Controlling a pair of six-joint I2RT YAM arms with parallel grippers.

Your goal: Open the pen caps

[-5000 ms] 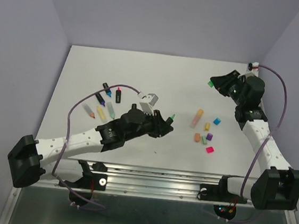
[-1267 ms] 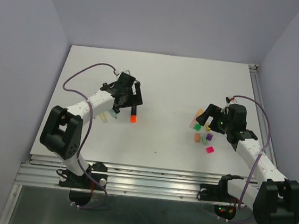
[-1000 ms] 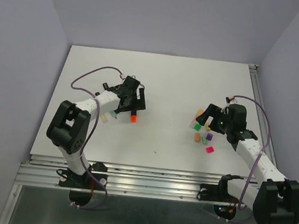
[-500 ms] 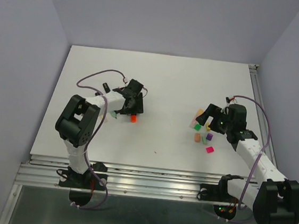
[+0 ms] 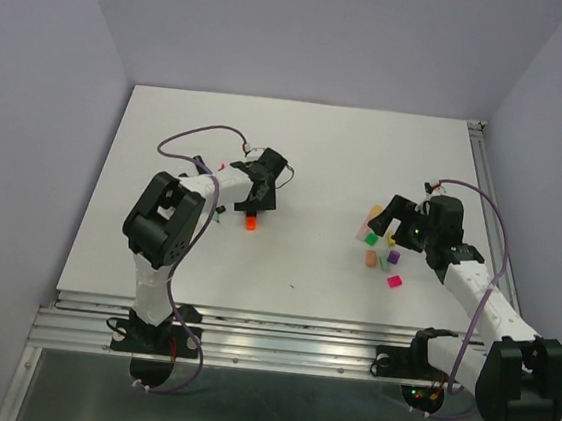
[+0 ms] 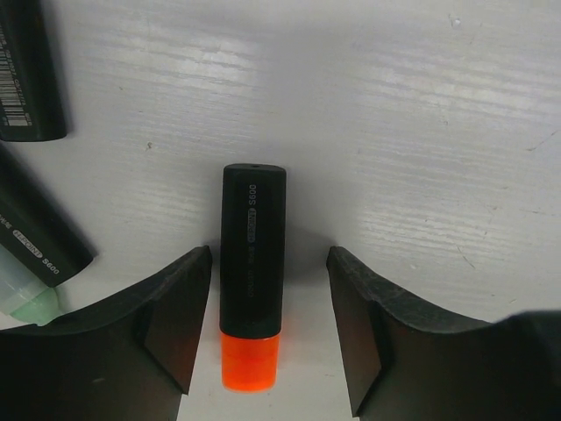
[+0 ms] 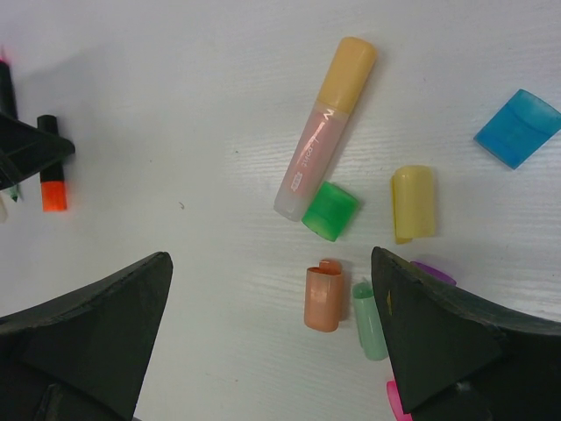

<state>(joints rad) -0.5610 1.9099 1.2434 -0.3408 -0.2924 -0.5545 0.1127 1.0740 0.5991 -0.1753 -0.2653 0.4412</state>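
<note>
A short black pen (image 6: 252, 263) with an orange cap (image 6: 250, 361) lies on the white table, cap toward the wrist camera. My left gripper (image 6: 270, 256) straddles it, open; the left finger (image 6: 171, 324) is close to the barrel and the right finger (image 6: 372, 329) stands clearly apart. From above, that gripper (image 5: 253, 200) sits over the pen, its orange cap (image 5: 250, 223) poking out. My right gripper (image 7: 272, 259) hovers open over loose pen caps: green (image 7: 330, 210), yellow (image 7: 413, 203), peach (image 7: 323, 298), pale green (image 7: 370, 309) and blue (image 7: 517, 128).
A pastel pen (image 7: 317, 145) with a peach cap on lies beside the green cap. Two more black pens (image 6: 31, 79) (image 6: 35, 250) lie left of the left gripper. Purple (image 5: 394, 255) and pink (image 5: 394, 281) caps lie by the right arm (image 5: 457, 259).
The left gripper has shifted right over the orange-capped pen and its jaws have opened and are now closing around it. The right arm has moved down and across.
</note>
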